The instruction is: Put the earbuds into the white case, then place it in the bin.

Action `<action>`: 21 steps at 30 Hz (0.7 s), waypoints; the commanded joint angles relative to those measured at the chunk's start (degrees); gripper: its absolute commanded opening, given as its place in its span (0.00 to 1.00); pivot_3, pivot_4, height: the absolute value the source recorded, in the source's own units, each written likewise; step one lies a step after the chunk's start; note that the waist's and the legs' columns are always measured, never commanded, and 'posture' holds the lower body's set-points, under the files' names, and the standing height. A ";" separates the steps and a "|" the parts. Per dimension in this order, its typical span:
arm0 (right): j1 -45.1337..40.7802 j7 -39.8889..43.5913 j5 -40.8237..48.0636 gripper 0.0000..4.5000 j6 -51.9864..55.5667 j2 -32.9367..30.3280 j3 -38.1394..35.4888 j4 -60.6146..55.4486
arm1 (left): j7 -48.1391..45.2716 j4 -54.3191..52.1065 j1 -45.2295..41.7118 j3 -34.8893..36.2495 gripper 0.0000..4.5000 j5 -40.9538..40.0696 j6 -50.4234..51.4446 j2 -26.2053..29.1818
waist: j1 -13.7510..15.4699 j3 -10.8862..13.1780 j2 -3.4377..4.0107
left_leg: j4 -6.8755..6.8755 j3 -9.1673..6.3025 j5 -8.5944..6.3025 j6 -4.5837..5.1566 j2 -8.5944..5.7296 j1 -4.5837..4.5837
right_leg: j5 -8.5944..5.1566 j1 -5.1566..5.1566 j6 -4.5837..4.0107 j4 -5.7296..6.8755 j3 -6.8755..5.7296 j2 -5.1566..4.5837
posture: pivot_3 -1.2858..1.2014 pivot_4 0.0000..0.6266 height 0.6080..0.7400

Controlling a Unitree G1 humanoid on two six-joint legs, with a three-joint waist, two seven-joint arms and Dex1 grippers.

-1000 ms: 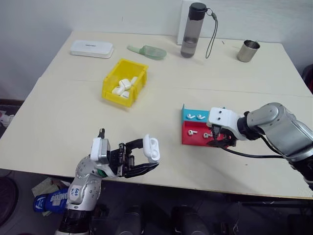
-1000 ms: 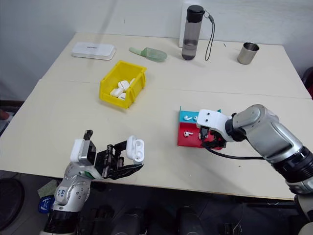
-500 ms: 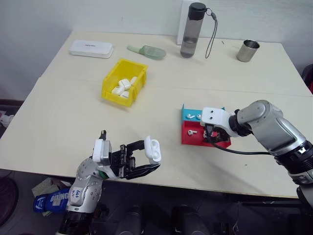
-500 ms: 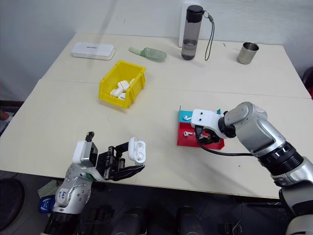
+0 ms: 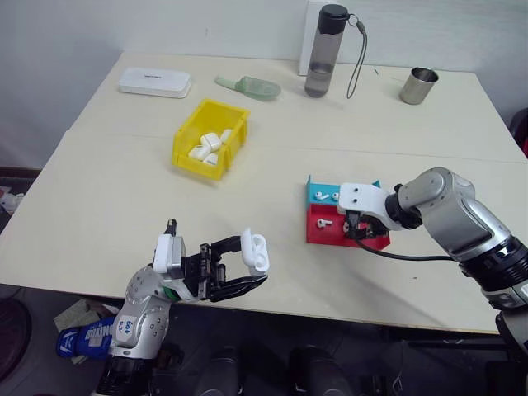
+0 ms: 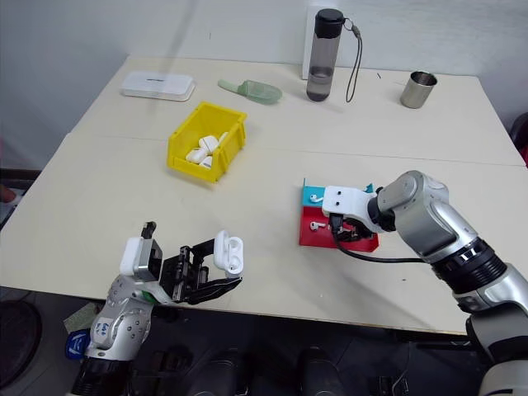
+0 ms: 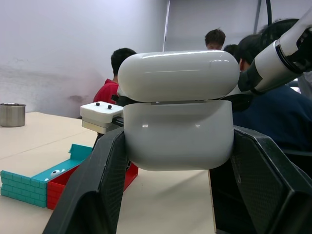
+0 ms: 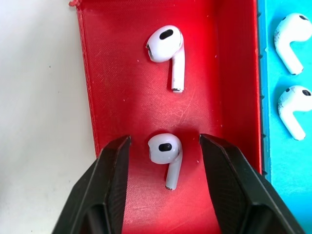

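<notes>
- Earbuds: two lie in the red tray (image 8: 97,87). The near earbud (image 8: 164,155) sits straight between the right gripper's (image 8: 165,187) two black fingers (image 8: 113,185), bulb towards the far earbud (image 8: 165,48), stem pointing back towards the wrist.
- Its long axis runs along the gap between the fingers, so a squeeze would, I judge, take it across the narrow bulb and not end to end.
- Right gripper: jaws spread, nothing in them, a gap on either side of the earbud. It points steeply down into the tray and is far the nearer arm to the earbuds.
- Two more earbuds (image 8: 291,39) lie in the blue tray (image 8: 273,161), which touches the red one along one long wall.
- Left gripper (image 5: 244,268): clenched on the case (image 5: 255,251), held up off the table near the front edge, well apart from the trays. The case's lid is hinged up.
- Bin (image 5: 186,142): yellow, open-topped, farther back on the left half of the table, with several white cases already inside; nearer the left arm than the right.
- Materials: earbuds and case are glossy, hard white plastic, rounded and likely slippery under the smooth finger pads; tray floor is matte with fine ridged lines; tray walls are low and thin, the outer blue wall toothed like brickwork.
- Table (image 5: 124,206): flat, pale beige, matte.
</notes>
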 commanded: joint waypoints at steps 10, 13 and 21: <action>0.92 2.25 -1.75 0.31 -1.98 -0.91 -1.25 0.14 | -0.30 -2.12 0.48 0.39 0.61 -0.50 -0.97 0.46 | -0.01 0.00 0.00 | 0.02 0.01 0.00 0.00 0.00 0.00 | 0.00 -0.02 0.00 0.07 0.01 0.00 | 0.52 0.24 1.00; 1.02 1.78 -1.88 0.31 -2.15 -0.39 -1.53 0.49 | -0.35 -2.06 0.57 0.36 0.61 -0.51 -0.99 0.48 | 0.00 0.00 0.00 | 0.03 0.02 0.00 0.00 0.00 0.00 | 0.00 -0.02 0.00 0.08 0.01 0.00 | 0.52 0.24 1.00; 1.14 2.77 -2.15 0.31 -2.64 -0.57 -1.47 0.62 | -0.19 -2.36 0.82 0.34 0.61 -0.51 -0.93 0.75 | 0.00 0.00 0.00 | 0.04 0.02 0.00 0.00 0.00 0.00 | 0.00 -0.04 0.00 0.13 0.02 0.00 | 0.52 0.24 1.00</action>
